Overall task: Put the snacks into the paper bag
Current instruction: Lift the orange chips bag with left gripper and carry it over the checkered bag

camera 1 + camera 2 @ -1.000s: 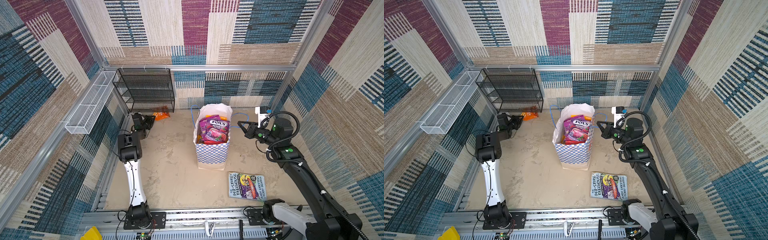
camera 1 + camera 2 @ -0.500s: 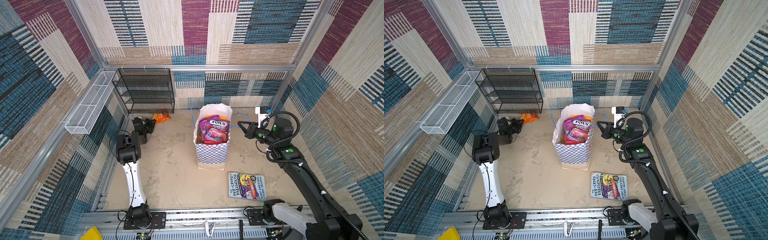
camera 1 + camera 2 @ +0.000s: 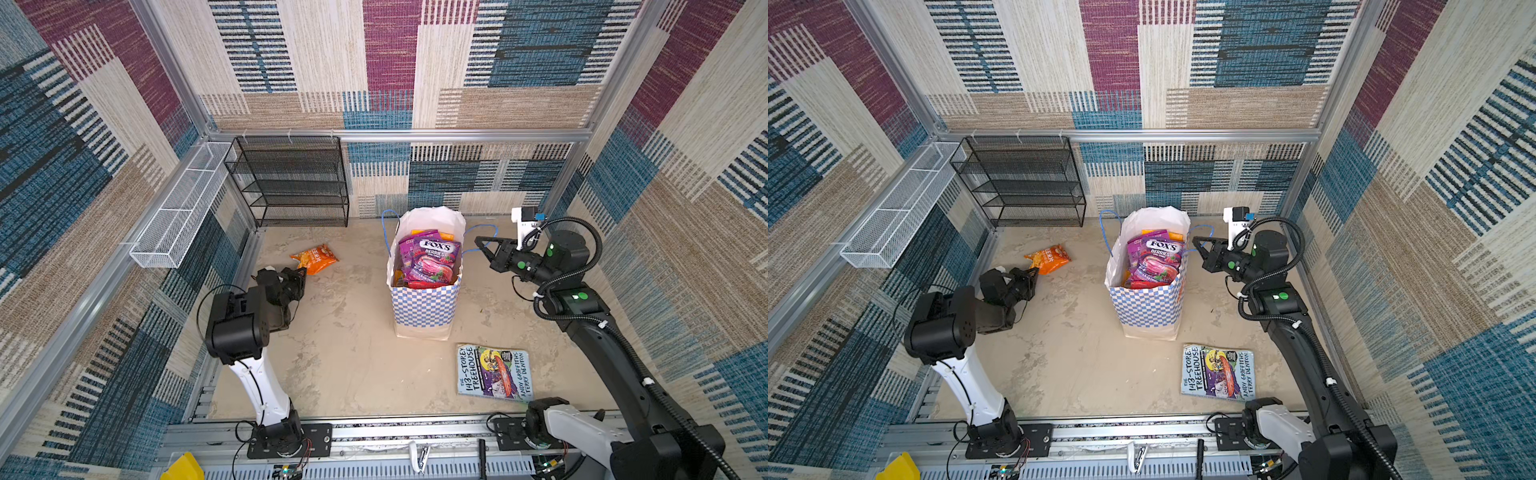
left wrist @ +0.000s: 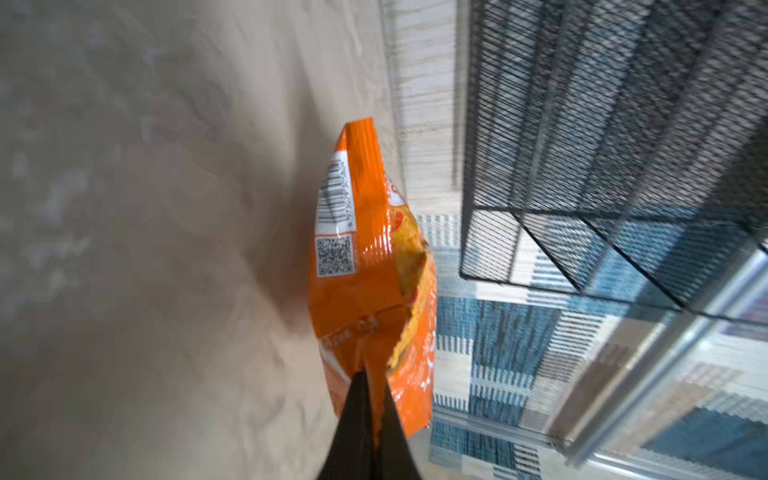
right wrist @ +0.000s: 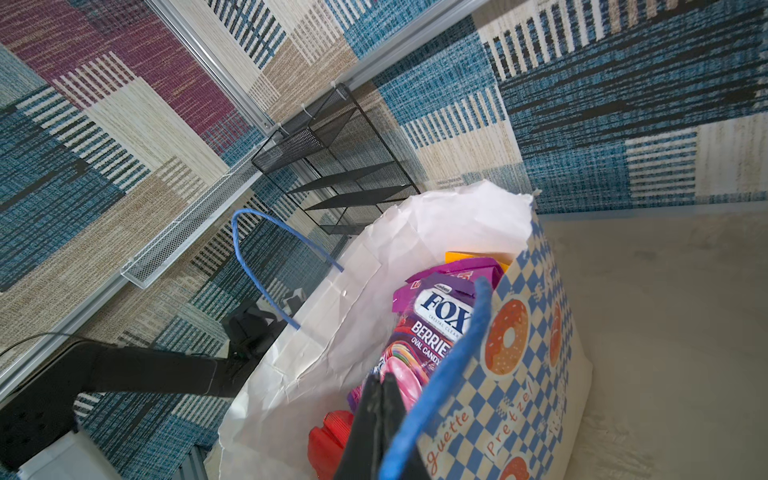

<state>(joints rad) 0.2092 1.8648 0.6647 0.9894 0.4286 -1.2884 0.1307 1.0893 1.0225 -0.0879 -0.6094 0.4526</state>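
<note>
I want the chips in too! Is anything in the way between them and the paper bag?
Nothing visible is. Only bare floor lies between the orange chips packet, pinched in the left gripper, and the paper bag.

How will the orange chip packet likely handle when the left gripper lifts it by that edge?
The orange chip packet looks puffy, so probably light. Glossy film pinched thinly in the left gripper may slip. Held by one edge, it will likely dangle and swing.
</note>
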